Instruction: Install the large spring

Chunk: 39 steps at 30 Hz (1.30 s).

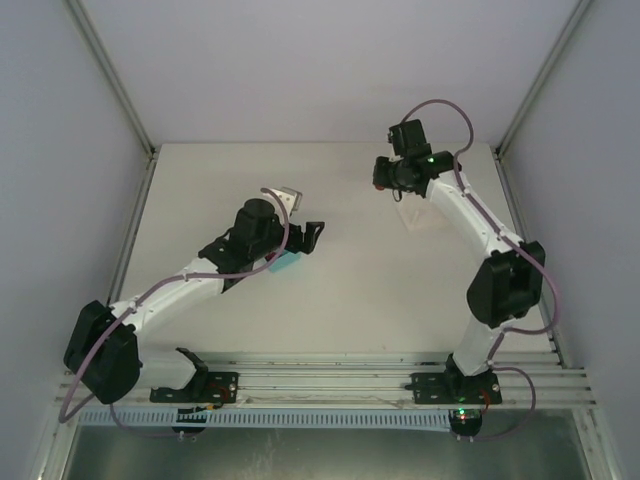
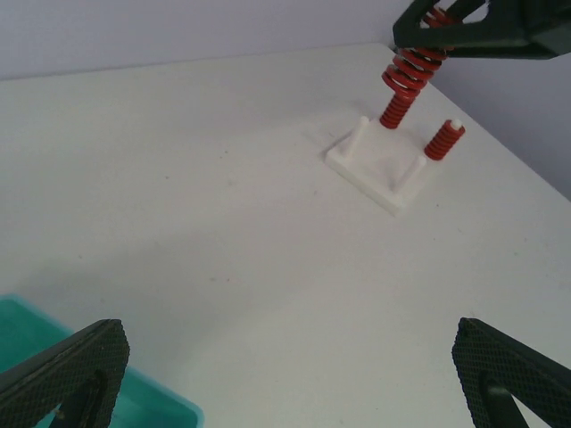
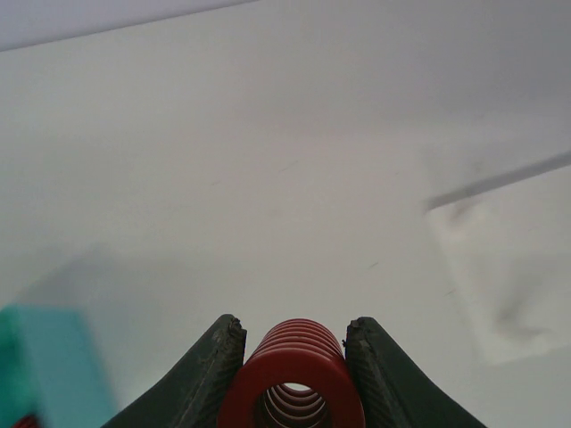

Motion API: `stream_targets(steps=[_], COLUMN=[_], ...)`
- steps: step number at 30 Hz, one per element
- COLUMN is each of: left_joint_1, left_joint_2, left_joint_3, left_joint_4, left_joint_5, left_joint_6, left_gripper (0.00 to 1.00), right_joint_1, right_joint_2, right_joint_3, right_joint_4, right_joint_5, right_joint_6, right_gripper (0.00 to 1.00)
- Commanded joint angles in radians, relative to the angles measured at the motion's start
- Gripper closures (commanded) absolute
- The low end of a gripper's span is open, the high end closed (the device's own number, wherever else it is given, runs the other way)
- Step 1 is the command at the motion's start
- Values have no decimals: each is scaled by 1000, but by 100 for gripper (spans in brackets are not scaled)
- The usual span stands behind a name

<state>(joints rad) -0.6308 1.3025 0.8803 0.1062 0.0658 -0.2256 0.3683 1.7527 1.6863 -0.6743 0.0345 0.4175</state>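
Clamped tight in the right claw [image 3: 295, 328]: the large spring [image 2: 409, 73], tilted, high in the air to the left of the white base [image 2: 379, 165], not yet over any post. Spread wide and holding nothing: the left claw [image 2: 287, 352], well back at 7 o'clock. Bring the coil plumb over its post, lower straight down, avoid nudging the small spring [image 2: 443, 140] at 3 o'clock, and let go only once seated flat. Counting: two claws, one base, two bare posts at 9 and 5 o'clock, two red springs for certain, one teal bin [image 2: 27, 330].
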Motion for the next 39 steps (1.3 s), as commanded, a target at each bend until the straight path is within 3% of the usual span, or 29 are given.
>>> stream_targets(steps=[1,13,39], left_joint_1=[9,16,17], left_joint_2=[-22,-66,-112], left_joint_3=[45,64,35], left_joint_4=[-70,-163,-156], left_joint_5=[-29,-107,-119], left_joint_6=[-72,-97,-99], left_gripper=[1,1,1], right_joint_1=[-60,-114,-158], right_joint_2=[84,278,335], right_joint_3=[70,173,132], right_joint_4=[47,64,109], right_joint_5=[172,344,248], right_joint_6=[-88,-152,-41], right_gripper=[100,100,100])
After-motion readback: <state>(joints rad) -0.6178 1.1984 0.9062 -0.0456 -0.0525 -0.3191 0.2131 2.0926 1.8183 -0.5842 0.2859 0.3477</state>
